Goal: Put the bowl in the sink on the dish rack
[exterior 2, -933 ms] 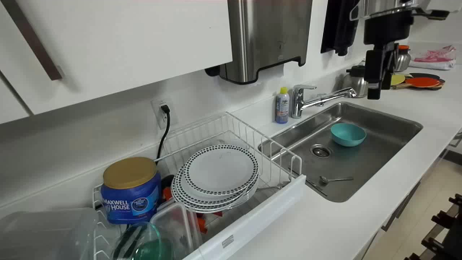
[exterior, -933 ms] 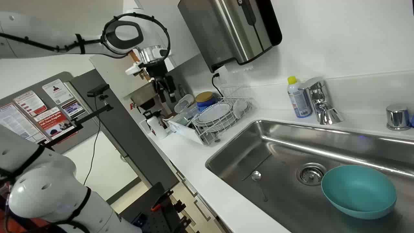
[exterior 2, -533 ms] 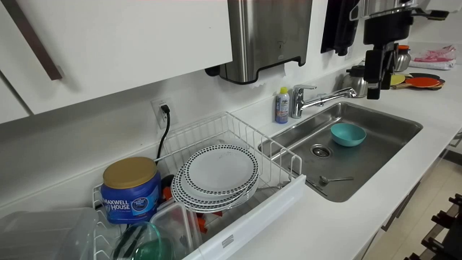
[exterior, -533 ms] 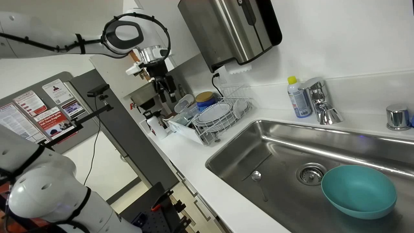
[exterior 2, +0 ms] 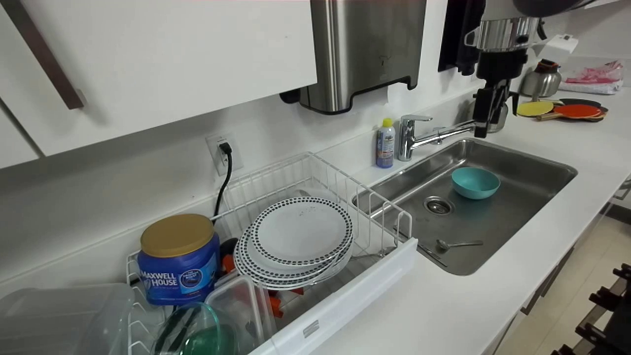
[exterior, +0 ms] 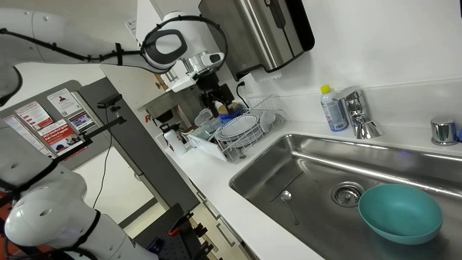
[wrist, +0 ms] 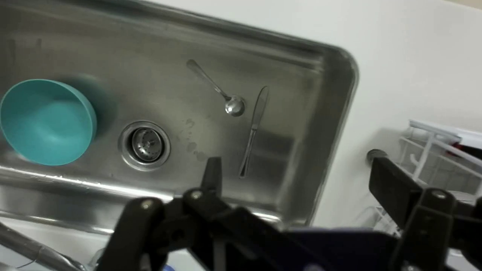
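Note:
The teal bowl (exterior: 400,215) stands upright in the steel sink (exterior: 317,173), beside the drain (exterior: 347,194). It also shows in an exterior view (exterior 2: 475,183) and at the left of the wrist view (wrist: 48,122). The white wire dish rack (exterior 2: 347,298) stands on the counter beside the sink and holds plates (exterior 2: 301,230). Part of the rack shows at the right of the wrist view (wrist: 423,158). My gripper (wrist: 295,165) is open with nothing between its fingers. It hangs high above the counter and sink-end area, well apart from the bowl, in both exterior views (exterior: 223,112) (exterior 2: 485,123).
A spoon (wrist: 234,105) and a knife (wrist: 254,130) lie in the sink. The faucet (exterior 2: 434,139) and a spray can (exterior 2: 385,144) stand behind it. A steel dispenser (exterior: 256,32) hangs on the wall. A coffee can (exterior 2: 180,261) and clear containers (exterior 2: 64,315) fill the rack's near end.
The arm and gripper have moved right in an exterior view, and slightly left in the other exterior picture, the wrist slightly turned. The bowl and the rack have not moved.

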Controlling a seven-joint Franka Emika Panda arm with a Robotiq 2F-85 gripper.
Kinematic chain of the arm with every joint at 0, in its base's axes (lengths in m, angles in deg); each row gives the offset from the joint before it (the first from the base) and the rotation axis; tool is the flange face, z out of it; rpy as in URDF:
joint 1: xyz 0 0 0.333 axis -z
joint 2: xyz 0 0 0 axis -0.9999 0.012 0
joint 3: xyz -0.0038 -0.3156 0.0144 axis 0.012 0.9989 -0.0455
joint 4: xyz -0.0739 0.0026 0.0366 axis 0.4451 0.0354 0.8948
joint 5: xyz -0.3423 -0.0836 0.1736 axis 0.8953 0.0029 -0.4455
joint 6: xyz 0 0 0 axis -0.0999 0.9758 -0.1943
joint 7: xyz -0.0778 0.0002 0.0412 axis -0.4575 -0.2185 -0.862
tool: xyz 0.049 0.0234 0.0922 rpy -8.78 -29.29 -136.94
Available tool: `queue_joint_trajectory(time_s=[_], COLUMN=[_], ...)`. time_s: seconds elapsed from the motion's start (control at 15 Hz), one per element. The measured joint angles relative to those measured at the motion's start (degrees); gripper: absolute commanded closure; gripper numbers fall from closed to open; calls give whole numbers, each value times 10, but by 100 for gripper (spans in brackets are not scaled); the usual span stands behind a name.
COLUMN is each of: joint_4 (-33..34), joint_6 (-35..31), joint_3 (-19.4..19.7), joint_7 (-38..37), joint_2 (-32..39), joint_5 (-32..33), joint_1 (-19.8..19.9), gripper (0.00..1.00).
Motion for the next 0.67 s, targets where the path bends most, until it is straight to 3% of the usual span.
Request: queue_joint_trajectory(time_s=[0.2, 0.4, 0.67], joint_4=[6, 15, 15], joint_6=[-52, -63, -63], joint_3=[18, 24, 21], joint_7=[9, 7, 7], joint_2=[59, 110, 108], joint_5=[5, 10, 10], joint_1=[25, 43, 42], gripper=[0, 0, 0])
